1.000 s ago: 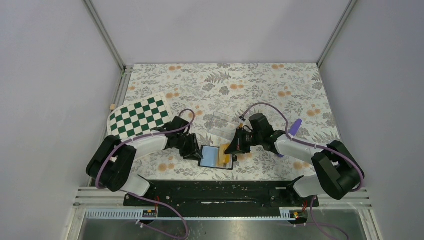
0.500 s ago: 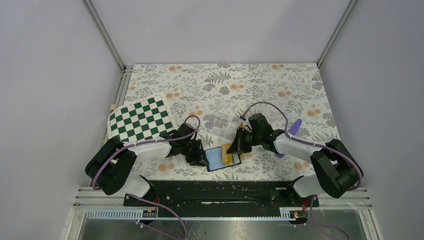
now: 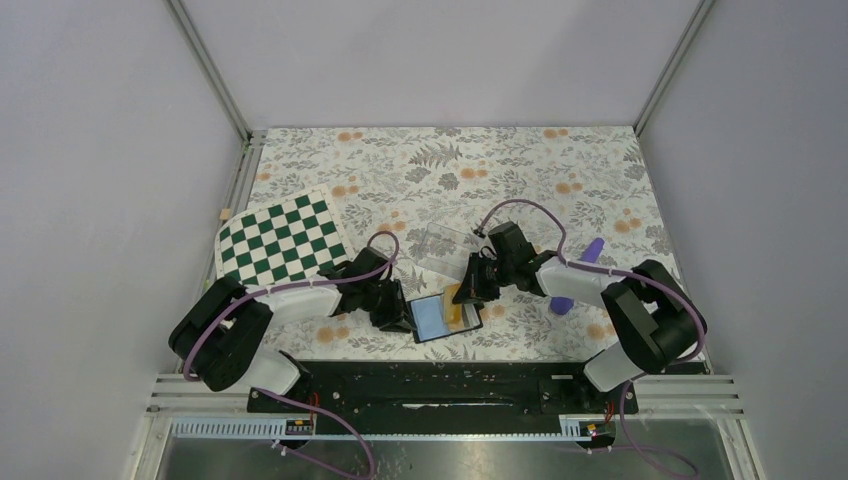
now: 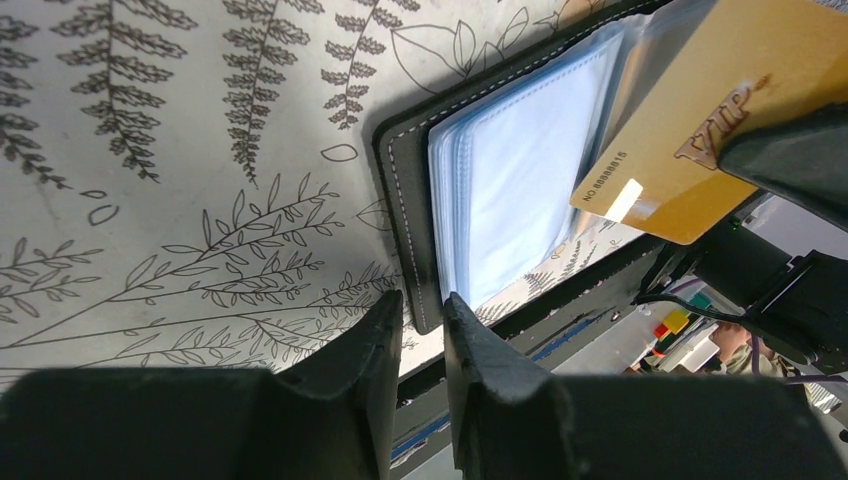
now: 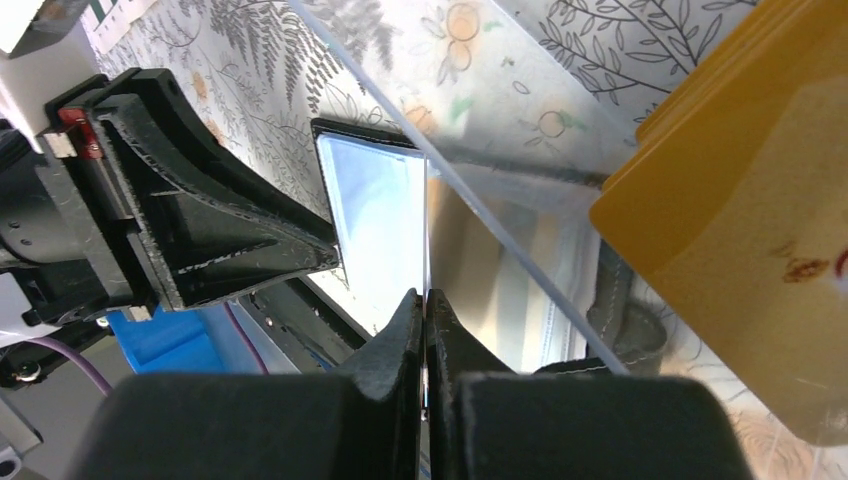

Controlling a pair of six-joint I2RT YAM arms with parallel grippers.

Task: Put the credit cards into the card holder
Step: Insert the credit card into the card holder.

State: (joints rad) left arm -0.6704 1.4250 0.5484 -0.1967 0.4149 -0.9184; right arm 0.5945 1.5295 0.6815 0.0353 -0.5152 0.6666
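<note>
The card holder (image 3: 432,316) lies open near the table's front edge, its pale blue-grey pockets (image 4: 520,170) facing up. My left gripper (image 3: 405,318) is slightly open around the black left edge of the card holder (image 4: 405,200), jaws closing on it (image 4: 423,300). My right gripper (image 3: 470,292) is shut on an orange credit card (image 3: 456,298) and holds it tilted over the holder's right half. In the left wrist view its gold face reads VIP (image 4: 690,120). In the right wrist view the held card shows edge-on between the jaws (image 5: 427,297). More orange cards (image 5: 740,220) are close at the right.
A clear plastic box (image 3: 445,245) lies just behind the holder. A green-and-white chessboard (image 3: 280,236) lies at the left. A purple cylinder (image 3: 593,250) is behind the right arm. The black rail of the arm bases (image 3: 440,385) runs just in front of the holder.
My left gripper has dragged the card holder to the right and turned it a little. My right gripper keeps the card over it; the right arm's elbow has swung inward.
</note>
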